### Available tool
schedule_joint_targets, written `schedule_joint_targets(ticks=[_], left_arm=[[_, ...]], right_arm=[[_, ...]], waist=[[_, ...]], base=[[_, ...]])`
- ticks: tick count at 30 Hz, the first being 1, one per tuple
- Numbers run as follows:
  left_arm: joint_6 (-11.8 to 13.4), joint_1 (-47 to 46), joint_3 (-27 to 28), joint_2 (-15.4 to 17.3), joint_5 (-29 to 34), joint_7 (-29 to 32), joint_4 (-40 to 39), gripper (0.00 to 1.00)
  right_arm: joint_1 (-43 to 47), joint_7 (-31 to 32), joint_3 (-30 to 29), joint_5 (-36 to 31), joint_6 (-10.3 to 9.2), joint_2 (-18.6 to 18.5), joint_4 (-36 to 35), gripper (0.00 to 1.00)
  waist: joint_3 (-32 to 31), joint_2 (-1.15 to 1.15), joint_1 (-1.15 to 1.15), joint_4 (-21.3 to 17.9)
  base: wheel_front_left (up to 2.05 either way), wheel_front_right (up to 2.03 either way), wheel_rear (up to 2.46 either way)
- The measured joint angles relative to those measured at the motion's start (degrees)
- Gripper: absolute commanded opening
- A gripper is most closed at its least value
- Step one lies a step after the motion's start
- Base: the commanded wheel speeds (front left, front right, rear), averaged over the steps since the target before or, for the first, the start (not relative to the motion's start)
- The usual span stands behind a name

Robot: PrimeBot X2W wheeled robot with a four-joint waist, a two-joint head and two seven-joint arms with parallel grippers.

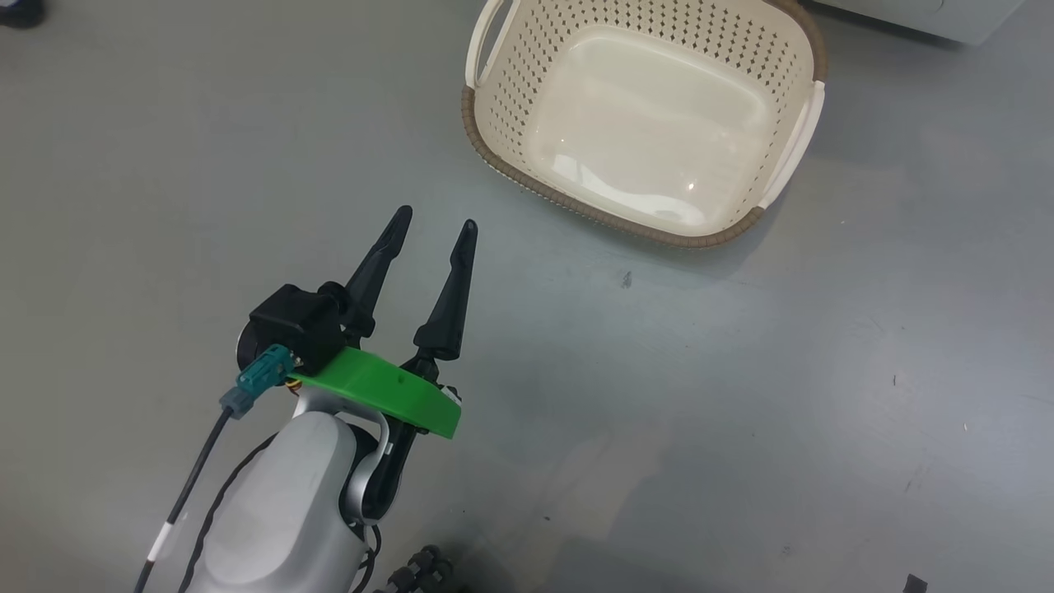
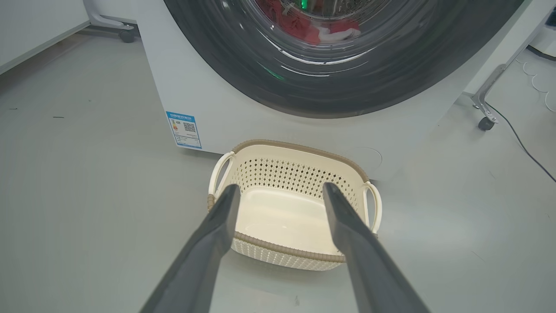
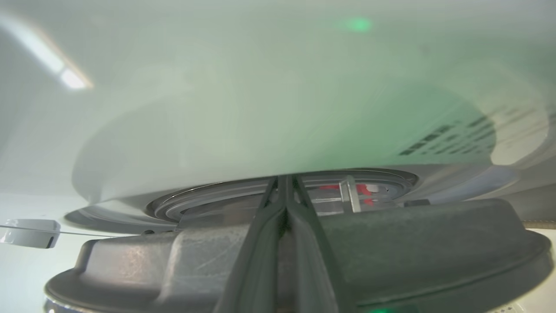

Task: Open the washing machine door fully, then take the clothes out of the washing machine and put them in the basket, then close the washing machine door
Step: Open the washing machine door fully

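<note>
Hanging open on one side, pinched shut on the other

Lower down, the left gripper (image 1: 436, 217) has its two long dark fingers spread wide with nothing between them, above the bare grey floor (image 1: 165, 165). In the head view its tips aim toward 1 o'clock.

The small cream perforated brown-rimmed plastic basket (image 1: 515, 99) sits on the floor at 2 o'clock from those tips, apart from them and empty. In the left wrist view it stands at 12 o'clock, framed by the two fingers, just in front of the big white front-loading washing machine (image 2: 208, 100).

The large round glossy black washing machine door (image 2: 243, 69) is at 12 o'clock above the basket. The bright red, white-trimmed clothes (image 2: 299, 24) show through its clear glass, inside the drum. A blue label sticker (image 2: 184, 129) is at 10 o'clock from the basket, and a small round flap (image 2: 367, 158) at 2 o'clock.

The right gripper (image 3: 285, 178) has its fingers pressed together with nothing between them. Its tips are close under the white machine front, lying over a grey moulded part (image 3: 412, 234) near the lens. Red shows just beyond, at 3 o'clock. Whether the door is latched or ajar, I cannot tell.
</note>
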Motion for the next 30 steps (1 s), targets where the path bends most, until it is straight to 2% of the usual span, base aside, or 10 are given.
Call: schedule_joint_targets(ticks=[12, 30], left_arm=[[0.04, 0.0, -0.03, -0.01, 0.0, 0.0, -0.01, 1.0], [0.47, 0.02, 0.68, -0.01, 0.3, 0.0, 0.85, 1.0]], right_arm=[[-0.69, 1.79, 0.29, 0.0, 0.0, -0.42, 2.19, 0.0], [2.48, 4.78, 0.78, 1.07, 0.02, 2.24, 5.49, 0.0]], waist=[[-0.45, 0.0, 0.0, -0.07], [-3.39, 0.0, 0.0, -1.21]], base=[[0.0, 0.0, 0.0], [0.0, 0.0, 0.0]])
